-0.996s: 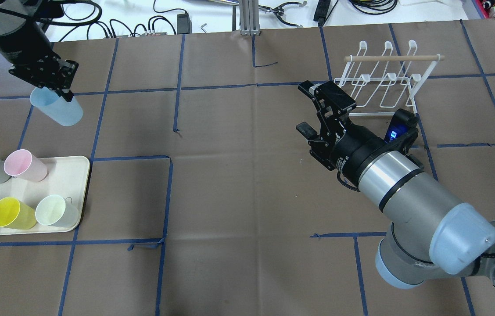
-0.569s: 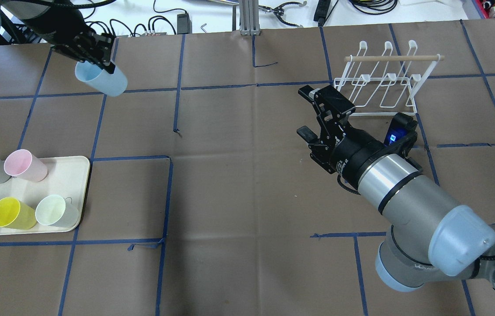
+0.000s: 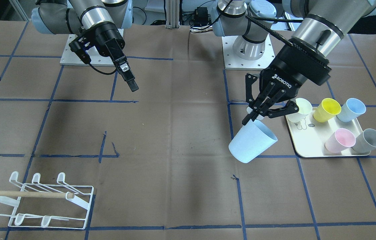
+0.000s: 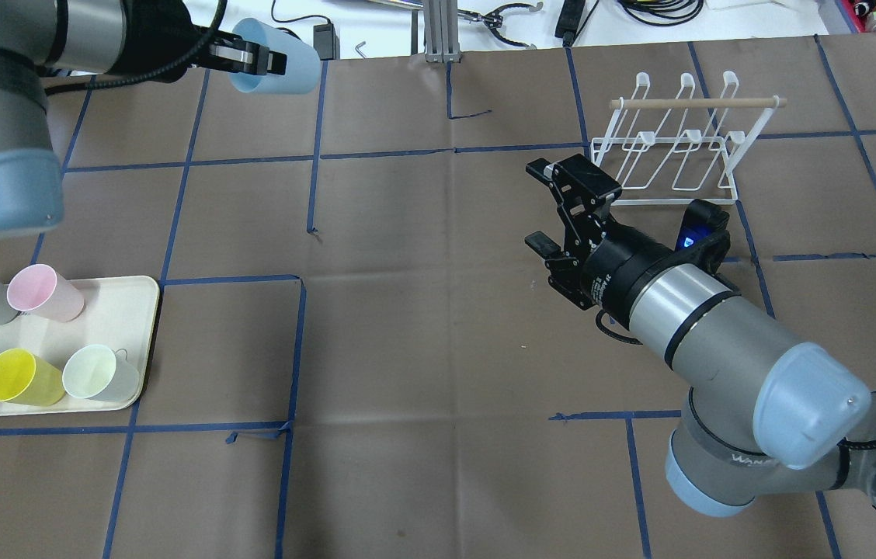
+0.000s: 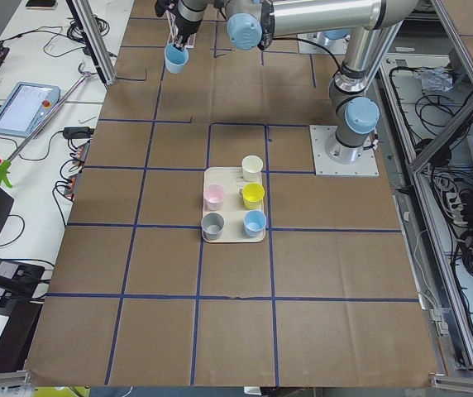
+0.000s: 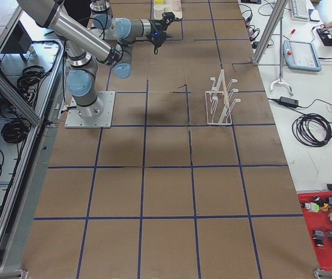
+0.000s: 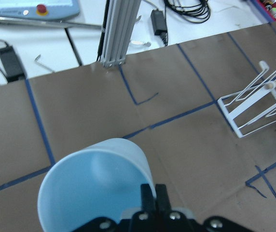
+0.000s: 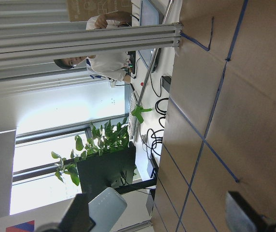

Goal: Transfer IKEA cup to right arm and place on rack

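Observation:
My left gripper (image 4: 250, 59) is shut on the rim of a pale blue cup (image 4: 276, 56) and holds it tilted, high above the table's far left part. The cup also shows in the front view (image 3: 253, 141), the left wrist view (image 7: 92, 193) and the exterior left view (image 5: 175, 58). My right gripper (image 4: 539, 206) is open and empty, in the air just left of the white wire rack (image 4: 671, 147), well apart from the cup. It points toward the table's far side. The rack, with a wooden dowel, stands at the far right and also shows in the front view (image 3: 38, 203).
A cream tray (image 4: 131, 310) at the near left holds several cups: grey, pink, blue, yellow and pale green. Blue tape lines cross the brown paper table. Cables and tools lie on the white bench beyond the far edge.
My left arm has carried the blue cup away from the tray area, toward the far edge and toward the table's middle. My right gripper has shifted only slightly and stays open.

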{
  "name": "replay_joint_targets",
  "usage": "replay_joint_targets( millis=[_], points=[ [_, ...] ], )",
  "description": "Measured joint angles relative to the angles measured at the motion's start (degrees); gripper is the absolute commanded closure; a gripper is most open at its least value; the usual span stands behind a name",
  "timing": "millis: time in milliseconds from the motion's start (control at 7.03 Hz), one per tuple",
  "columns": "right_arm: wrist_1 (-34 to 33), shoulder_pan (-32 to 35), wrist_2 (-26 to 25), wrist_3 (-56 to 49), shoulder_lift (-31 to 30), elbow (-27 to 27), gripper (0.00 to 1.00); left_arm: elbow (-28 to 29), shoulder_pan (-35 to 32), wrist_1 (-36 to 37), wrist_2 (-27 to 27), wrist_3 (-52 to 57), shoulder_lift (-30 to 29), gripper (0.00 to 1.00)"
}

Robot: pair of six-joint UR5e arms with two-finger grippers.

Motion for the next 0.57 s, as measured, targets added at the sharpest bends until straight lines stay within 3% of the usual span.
replay_joint_targets(
  millis=[285, 569],
  points=[
    [2.0, 0.0, 0.2, 0.1, 0.0, -0.1, 0.0, -12.7, 0.1, 22.8, -11.7, 1.2, 0.2, 0.97],
    [4.6, 0.0, 0.6, 0.8, 0.0, -0.2, 0.0, -20.9, 0.3, 37.8, -21.2, 2.6, -2.3, 0.96]
  ],
)
